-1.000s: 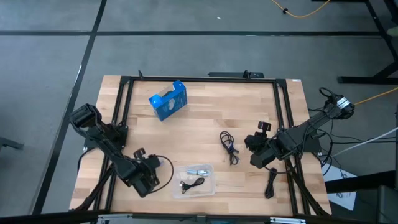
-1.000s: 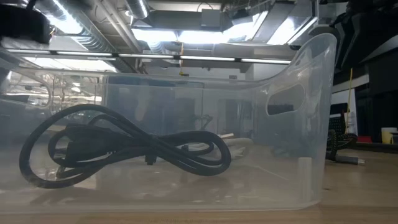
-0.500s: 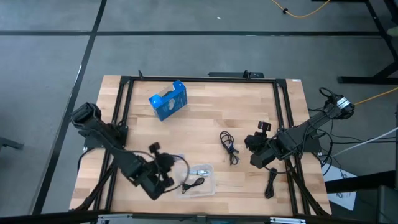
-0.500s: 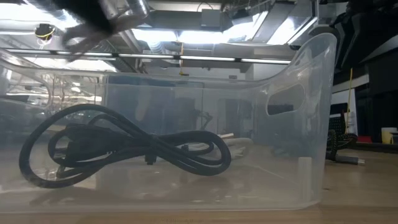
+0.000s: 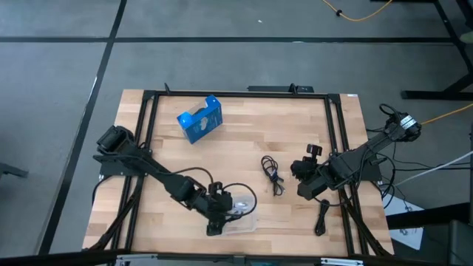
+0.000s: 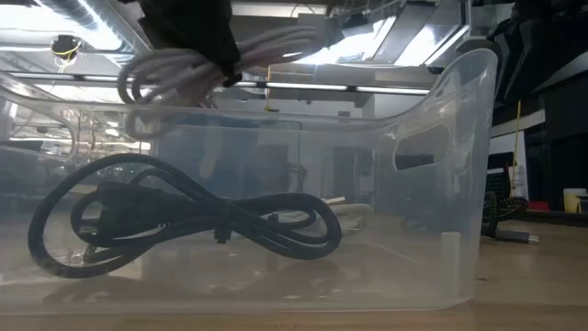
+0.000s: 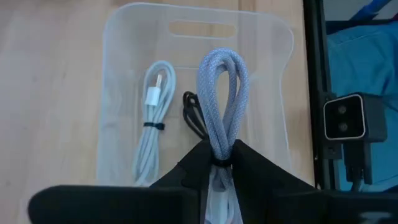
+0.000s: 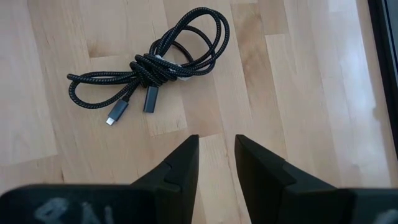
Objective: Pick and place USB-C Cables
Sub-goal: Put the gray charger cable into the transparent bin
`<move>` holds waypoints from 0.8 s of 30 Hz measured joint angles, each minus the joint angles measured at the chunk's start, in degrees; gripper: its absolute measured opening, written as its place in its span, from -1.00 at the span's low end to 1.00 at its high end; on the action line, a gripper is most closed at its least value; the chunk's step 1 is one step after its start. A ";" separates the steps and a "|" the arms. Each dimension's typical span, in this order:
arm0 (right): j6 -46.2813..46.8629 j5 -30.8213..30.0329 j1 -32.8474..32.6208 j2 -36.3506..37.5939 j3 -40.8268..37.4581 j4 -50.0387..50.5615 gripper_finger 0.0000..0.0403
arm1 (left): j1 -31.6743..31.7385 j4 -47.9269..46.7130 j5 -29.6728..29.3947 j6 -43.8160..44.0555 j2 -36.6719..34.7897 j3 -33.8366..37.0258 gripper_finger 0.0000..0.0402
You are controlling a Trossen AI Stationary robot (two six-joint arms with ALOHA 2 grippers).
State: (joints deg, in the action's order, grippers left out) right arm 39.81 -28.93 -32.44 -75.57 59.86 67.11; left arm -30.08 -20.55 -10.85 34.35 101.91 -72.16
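The left end effector (image 7: 219, 163) hangs above the clear tray (image 7: 124, 37) near the table's front edge, its fingers clamped on a folded light grey cable (image 7: 221, 106). Inside the tray lie 1 white cable (image 7: 154, 115) and 1 black cable (image 6: 175, 221). This looks like the placing step; the next move calls for lowering over a bare part of the tray and opening. The right end effector (image 8: 216, 163) waits, slightly open and empty, near a black braided cable (image 8: 155, 65) on the table's right half. Another black cable (image 5: 322, 219) lies by the front right corner.
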 joint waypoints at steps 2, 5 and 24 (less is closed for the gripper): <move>0.04 0.00 -0.01 0.00 0.00 0.00 -0.46 | 0.28 0.45 -0.32 0.05 0.50 0.00 -0.69; 0.06 0.02 0.00 0.00 0.00 0.00 -0.46 | 0.81 0.41 -0.31 0.55 0.72 0.00 -0.66; 0.17 0.02 -0.01 0.00 0.00 0.00 -0.46 | 1.48 0.48 1.36 -1.80 0.70 -0.02 -0.61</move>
State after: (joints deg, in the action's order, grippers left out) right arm 39.99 -28.91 -32.45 -75.57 59.86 67.11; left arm -28.60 -20.08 -9.49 32.55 102.61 -72.18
